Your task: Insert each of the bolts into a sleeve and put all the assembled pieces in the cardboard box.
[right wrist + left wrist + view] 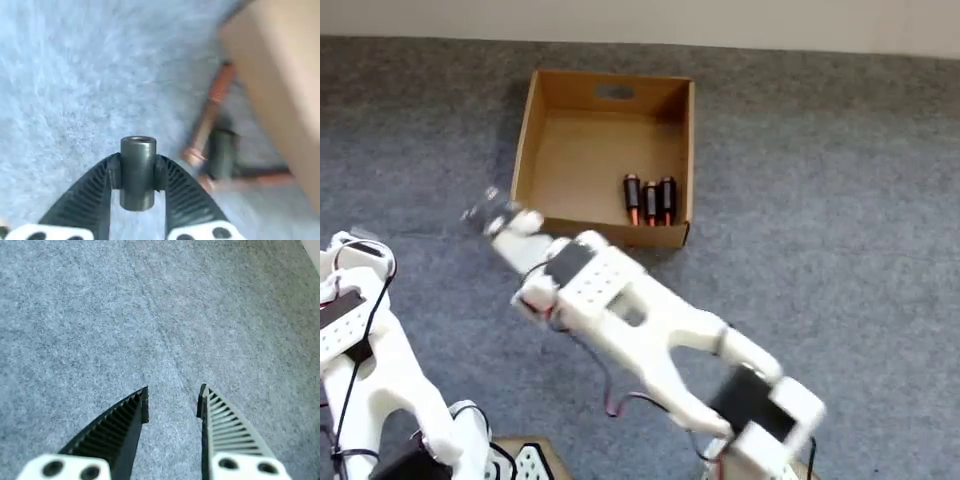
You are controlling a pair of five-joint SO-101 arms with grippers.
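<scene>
Right gripper [137,164]: fingers clamped on a dark sleeve [138,150]. The sleeve is held upright with its open bore toward the wrist camera, and its top end pokes out past the fingertips. In the high view this gripper sits left of centre in the frame, just outside the near left corner of the cardboard box [528,140]. The right arm [650,330] runs diagonally up to it from the lower right of the frame.

Left gripper [172,401]: fingers moderately apart with nothing between them, only grey carpet [150,305] underneath. The left arm [365,350] is at the lower left of the high view, well apart from the box.

The box is at upper centre of the high view, open top. Three assembled pieces [650,200] lie side by side inside it, in its lower-right corner. Their dark ends point toward the top of the frame and their orange ends toward the near wall.

Loose parts lie on the carpet beyond the held sleeve, per the right wrist view:
- A copper-coloured bolt [210,117] lies diagonally.
- A second sleeve [222,152] is just beside that bolt's head end. Can't tell whether it is standing or lying.
- Another bolt [260,180] lies crosswise near the second sleeve.

All three are close to the outside of the box wall.
</scene>
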